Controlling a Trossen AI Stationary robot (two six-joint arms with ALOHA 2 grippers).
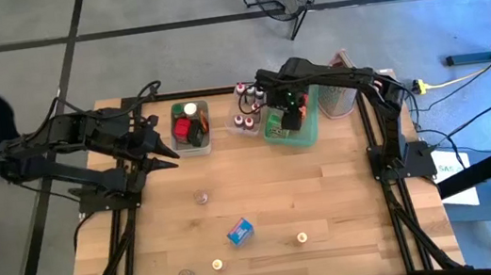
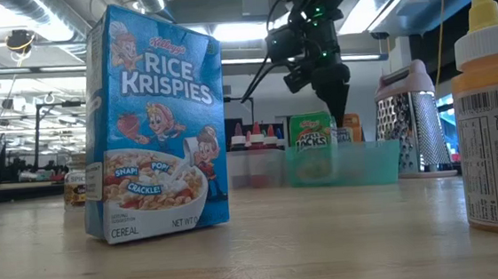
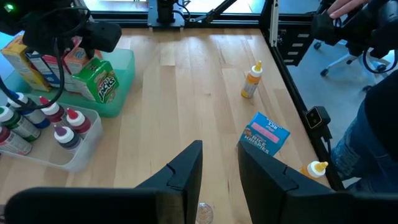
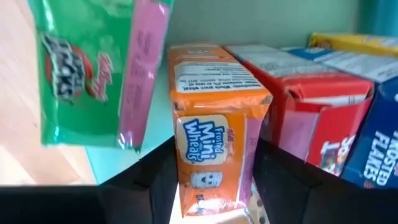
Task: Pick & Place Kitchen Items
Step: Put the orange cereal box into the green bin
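Item under inspection: small orange cardboard Frosted Mini-Wheats box (image 4: pixel 214 118), standing upright in the translucent green plastic tray (image 1: pixel 313 129) at the far side of the wooden tabletop (image 1: pixel 330 202).
Neighbours: green Apple Jacks box (image 4: pixel 87 68) is standing on one side of it, red box (image 4: pixel 311 112) on the other, close-packed.
Handling judgement: light, thin-walled carton; stiff on its edges, likely denting on its broad faces under a hard squeeze; glossy print possibly slippery.
Hold point: narrow side walls near the top, where the folded flaps are stiffening it.
Right end effector (image 4: pixel 208 186): hanging over the tray, partly open; fingers are flanking the orange box on both sides; whether the pads are pressing it cannot be told.
Left end effector (image 3: pixel 217 180): waiting at the left of the tabletop, fingers a narrow gap apart, holding nothing.
Other items: blue Rice Krispies box (image 1: pixel 241 231) is standing mid-tabletop, well apart from both arms.
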